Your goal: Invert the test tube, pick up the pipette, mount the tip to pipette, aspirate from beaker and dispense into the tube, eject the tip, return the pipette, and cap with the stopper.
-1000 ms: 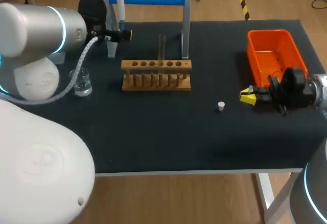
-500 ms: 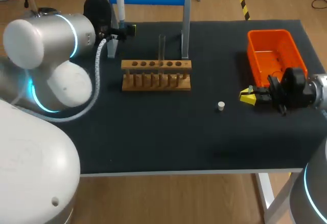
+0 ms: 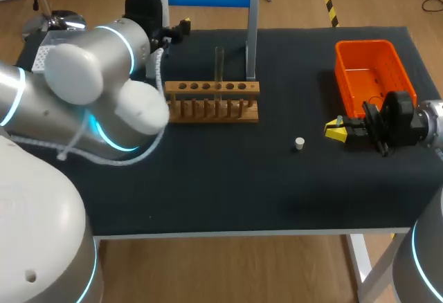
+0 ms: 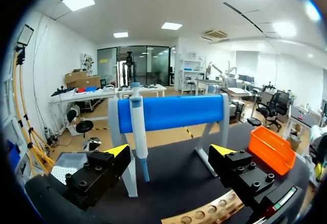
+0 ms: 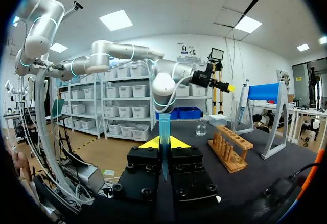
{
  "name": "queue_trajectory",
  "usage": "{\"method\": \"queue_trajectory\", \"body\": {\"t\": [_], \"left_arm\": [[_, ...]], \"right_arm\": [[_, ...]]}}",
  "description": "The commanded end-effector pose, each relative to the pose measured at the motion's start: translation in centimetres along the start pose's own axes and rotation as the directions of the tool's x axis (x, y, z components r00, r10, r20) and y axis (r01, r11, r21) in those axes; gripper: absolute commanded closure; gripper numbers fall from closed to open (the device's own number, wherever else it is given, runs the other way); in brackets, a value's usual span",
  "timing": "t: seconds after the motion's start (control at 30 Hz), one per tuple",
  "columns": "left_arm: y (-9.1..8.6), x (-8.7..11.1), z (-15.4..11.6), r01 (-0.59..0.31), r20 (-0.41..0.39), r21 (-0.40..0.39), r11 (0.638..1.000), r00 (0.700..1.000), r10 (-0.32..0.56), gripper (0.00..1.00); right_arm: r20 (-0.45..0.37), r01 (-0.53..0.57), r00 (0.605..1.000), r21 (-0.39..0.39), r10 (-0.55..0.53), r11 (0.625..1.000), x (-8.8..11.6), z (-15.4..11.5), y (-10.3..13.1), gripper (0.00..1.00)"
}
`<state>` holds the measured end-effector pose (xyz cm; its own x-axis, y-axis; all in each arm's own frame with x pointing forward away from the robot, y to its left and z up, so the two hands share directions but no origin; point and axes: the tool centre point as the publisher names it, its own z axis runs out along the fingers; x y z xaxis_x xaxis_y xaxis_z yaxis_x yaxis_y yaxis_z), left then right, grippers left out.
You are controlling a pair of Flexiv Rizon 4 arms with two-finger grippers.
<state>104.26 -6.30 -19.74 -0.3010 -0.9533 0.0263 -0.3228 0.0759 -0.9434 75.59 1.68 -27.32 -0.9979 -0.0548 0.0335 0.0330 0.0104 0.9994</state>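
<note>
1. Ahead of my left gripper, fingers spread, the pipette hangs on the blue stand, off-centre between them.
2. I should centre on its body before closing.
3. My right gripper pinches the blue tip; it should be held upright.
</note>
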Motion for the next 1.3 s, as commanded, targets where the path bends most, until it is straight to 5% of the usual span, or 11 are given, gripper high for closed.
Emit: {"method": "queue_trajectory", "body": {"t": [0.03,0.4,0.47,0.5,1.3], "left_arm": [[-0.1,0.2,1.9,-0.006,0.348,0.028,1.000,0.937,-0.004,0.00],[-1.3,-1.8,3.9,0.012,0.393,0.041,0.999,0.919,-0.028,0.04],[-1.5,-2.2,4.2,0.017,0.397,0.042,0.999,0.917,-0.032,0.47],[-1.6,-2.3,4.3,0.021,0.398,0.042,0.999,0.917,-0.036,0.50],[-2.3,-4.4,7.2,0.054,0.372,0.043,0.998,0.926,-0.066,0.44]], "right_arm": [[0.001,0.001,1.000,0.001,-0.001,1.000,0.1,0.0,0.0,1.00],[0.001,0.001,1.000,0.001,-0.001,1.000,0.1,0.0,0.0,1.00],[0.001,0.001,1.000,0.001,-0.001,1.000,0.1,0.0,0.0,1.00],[0.001,0.001,1.000,0.001,-0.001,1.000,0.1,0.0,0.0,1.00],[0.001,0.001,1.000,0.001,-0.001,1.000,0.1,0.0,0.0,1.00]]}}
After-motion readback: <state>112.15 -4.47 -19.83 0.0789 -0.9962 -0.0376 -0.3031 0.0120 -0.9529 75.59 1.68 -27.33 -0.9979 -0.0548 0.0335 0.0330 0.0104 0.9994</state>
